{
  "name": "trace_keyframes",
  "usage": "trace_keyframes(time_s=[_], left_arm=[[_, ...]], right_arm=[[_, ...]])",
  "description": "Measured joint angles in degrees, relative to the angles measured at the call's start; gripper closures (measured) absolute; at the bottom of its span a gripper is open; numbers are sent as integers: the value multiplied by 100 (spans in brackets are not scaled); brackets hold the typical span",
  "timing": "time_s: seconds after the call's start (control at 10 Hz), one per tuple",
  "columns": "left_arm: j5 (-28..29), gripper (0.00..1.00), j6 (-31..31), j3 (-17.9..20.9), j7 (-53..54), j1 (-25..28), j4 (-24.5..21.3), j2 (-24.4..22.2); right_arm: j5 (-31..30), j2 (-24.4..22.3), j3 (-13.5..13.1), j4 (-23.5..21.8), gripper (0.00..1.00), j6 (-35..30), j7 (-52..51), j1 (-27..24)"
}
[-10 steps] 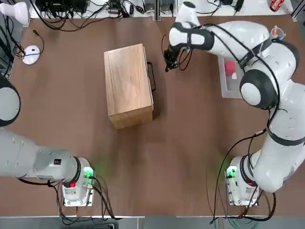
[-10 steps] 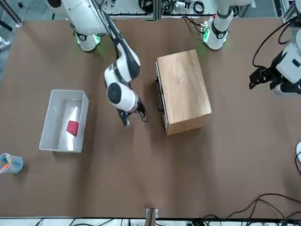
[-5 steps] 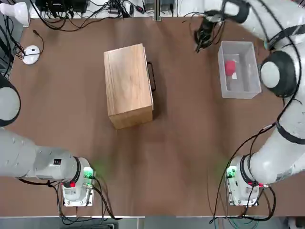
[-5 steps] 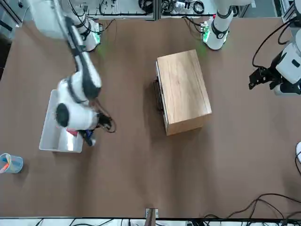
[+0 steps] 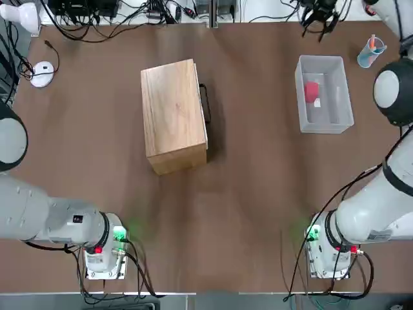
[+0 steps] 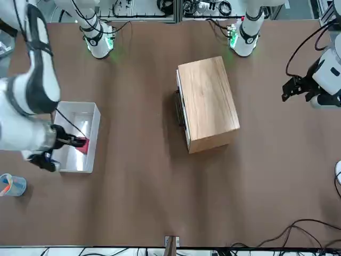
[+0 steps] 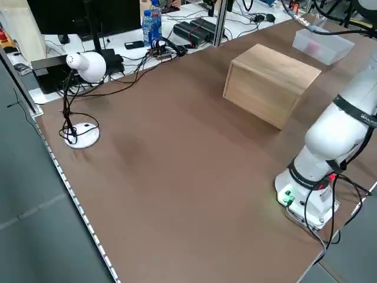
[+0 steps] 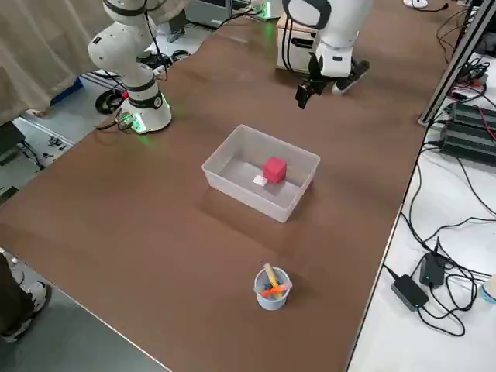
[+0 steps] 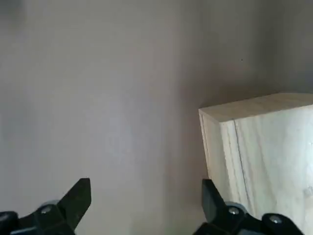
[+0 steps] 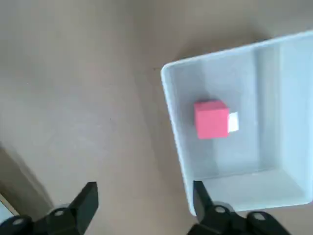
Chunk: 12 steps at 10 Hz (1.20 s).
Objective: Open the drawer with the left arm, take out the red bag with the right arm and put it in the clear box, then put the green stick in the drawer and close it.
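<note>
The red bag is seen inside the clear box, at the right of the top view, beside a small white label. The wooden cabinet is placed left of centre, its drawer shut, with the black bar handle facing the box. The right gripper is held at the upper edge of the top view, above the box; its jaws are spread wide and nothing is grasped. The left gripper is held over bare table beside a cabinet corner, jaws released. A blue cup is found at the upper right; the green stick cannot be made out.
</note>
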Motion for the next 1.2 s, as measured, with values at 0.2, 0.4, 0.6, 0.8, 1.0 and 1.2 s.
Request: trace_keyframes(time_s=[0.2, 0.4, 0.6, 0.8, 1.0, 1.2], left_arm=[[0, 0, 3, 1, -2, 0, 11, -2], [0, 0, 5, 3, -3, 1, 16, -3], [0, 0, 5, 5, -3, 1, 15, -2], [0, 0, 8, 10, -3, 2, 14, 0], [0, 0, 19, 12, -3, 2, 14, 1], [0, 0, 22, 13, -3, 2, 14, 2]], right_arm=[[-5, -446, 2, 113, 2, -52, -907, -397], [-51, -965, 7, 126, 0, -123, -1350, -509], [-261, -1399, 60, 60, 0, -374, -1381, -507], [-315, -1976, 81, -514, 0, -198, -1390, -506], [-323, -2476, 118, -1135, 0, 14, -1396, -506], [-328, -2580, 123, -1337, 0, 78, -1399, -506]])
